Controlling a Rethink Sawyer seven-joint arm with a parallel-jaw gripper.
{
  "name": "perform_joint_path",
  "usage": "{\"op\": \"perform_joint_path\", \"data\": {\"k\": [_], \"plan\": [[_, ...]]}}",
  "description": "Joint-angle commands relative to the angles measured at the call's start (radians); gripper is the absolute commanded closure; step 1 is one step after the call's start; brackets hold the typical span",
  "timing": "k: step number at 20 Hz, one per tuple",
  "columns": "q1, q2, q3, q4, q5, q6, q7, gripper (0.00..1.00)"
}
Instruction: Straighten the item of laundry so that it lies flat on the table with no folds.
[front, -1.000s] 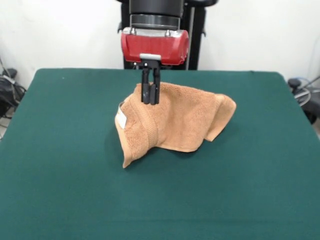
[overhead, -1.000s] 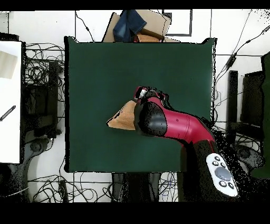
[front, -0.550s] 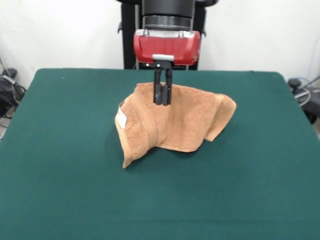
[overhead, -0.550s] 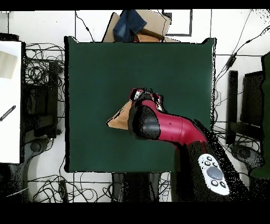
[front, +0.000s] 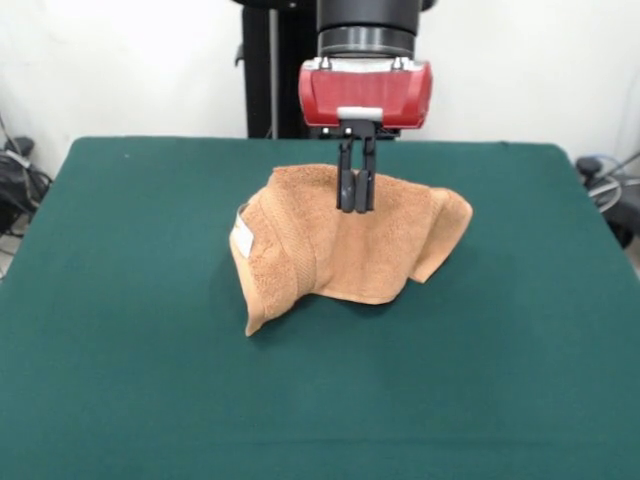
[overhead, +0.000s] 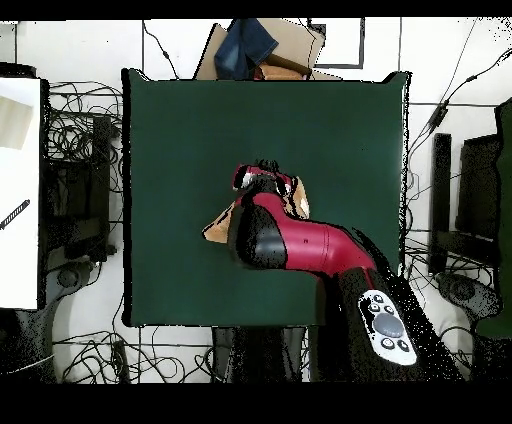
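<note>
Towel (front: 340, 245) is lying rumpled near the middle of the green table (front: 120, 380), folded over itself, with one corner drooping toward the front and another flap bunching up on the far side. Its small white label (front: 242, 238) is showing on the folded edge. The red arm's gripper (front: 356, 204) is hanging down at a slant over the towel's top ridge, its two black fingers (front: 347, 190) pressing close together; I cannot tell whether any cloth is being pinched between them. From overhead, the arm (overhead: 300, 243) is covering most of the towel.
</note>
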Motion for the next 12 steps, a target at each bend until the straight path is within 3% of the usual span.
{"op": "perform_joint_path", "data": {"k": [1, 5, 9, 12], "plan": [[0.017, 0.045, -0.010, 0.118, -0.043, -0.038, 0.168, 1.00], [0.073, 0.022, -0.034, 0.070, 0.042, 0.075, 0.165, 1.00], [0.180, 0.035, -0.100, -0.054, 0.147, 0.229, 0.173, 1.00], [0.248, 0.061, -0.136, -0.125, 0.208, 0.275, 0.197, 1.00]]}}
